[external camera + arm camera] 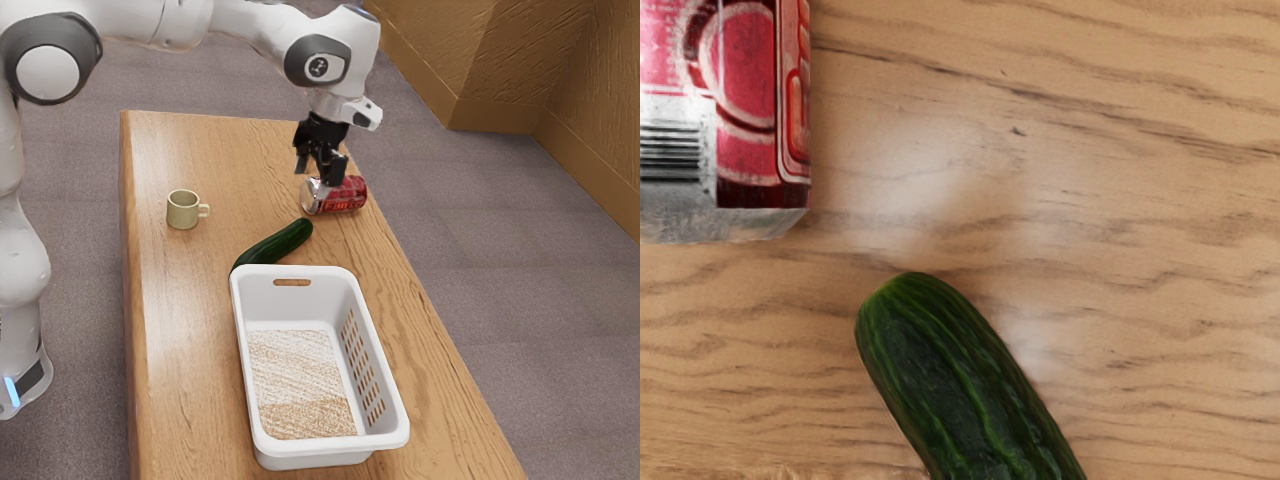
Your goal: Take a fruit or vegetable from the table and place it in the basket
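In the exterior view my gripper [319, 172] is open above the table, close to the red can and up from the far end of the cucumber [275, 246]. The dark green cucumber lies slantwise on the wood, its near end close to the white basket [402, 432]. Bare bottom shows inside the basket. From the wrist view, the rounded end of the cucumber [955, 385] is visible with bare wood around it, a short gap away from the can.
A red and silver can [345, 195] lies on its side by the table's edge. A beige mug [183, 210] stands nearer the arm's base. The wooden table [180, 340] extends alongside the basket. The can [745, 110] is also in the wrist view.
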`<state>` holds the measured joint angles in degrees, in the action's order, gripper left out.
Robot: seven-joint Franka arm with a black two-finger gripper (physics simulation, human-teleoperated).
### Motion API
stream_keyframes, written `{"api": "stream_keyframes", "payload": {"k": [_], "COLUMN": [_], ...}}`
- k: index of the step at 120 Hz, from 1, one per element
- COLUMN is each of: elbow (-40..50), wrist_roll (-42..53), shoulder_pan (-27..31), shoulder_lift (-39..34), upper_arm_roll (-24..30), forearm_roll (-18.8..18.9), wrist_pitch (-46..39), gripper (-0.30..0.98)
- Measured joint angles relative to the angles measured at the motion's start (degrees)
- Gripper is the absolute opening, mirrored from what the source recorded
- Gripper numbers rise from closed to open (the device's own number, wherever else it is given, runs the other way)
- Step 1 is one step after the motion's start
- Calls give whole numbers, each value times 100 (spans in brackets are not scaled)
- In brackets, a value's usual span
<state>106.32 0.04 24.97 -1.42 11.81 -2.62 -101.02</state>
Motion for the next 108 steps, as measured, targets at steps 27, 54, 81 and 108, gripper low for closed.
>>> {"api": "stream_keyframes", "payload": {"k": [27,54,81,108], "elbow": [222,146,328,734], "wrist_roll": [-614,-911,-1220,-1873], "shoulder_pan": [382,-911,-945,247], "shoulder_lift": [-58,-64,-203,-380], "upper_arm_roll": [78,99,41,289], "forearm_roll": [-365,-451,-525,-951], "wrist_pitch": [-229,-298,-352,-398], "gripper": [69,69,68,69]}}
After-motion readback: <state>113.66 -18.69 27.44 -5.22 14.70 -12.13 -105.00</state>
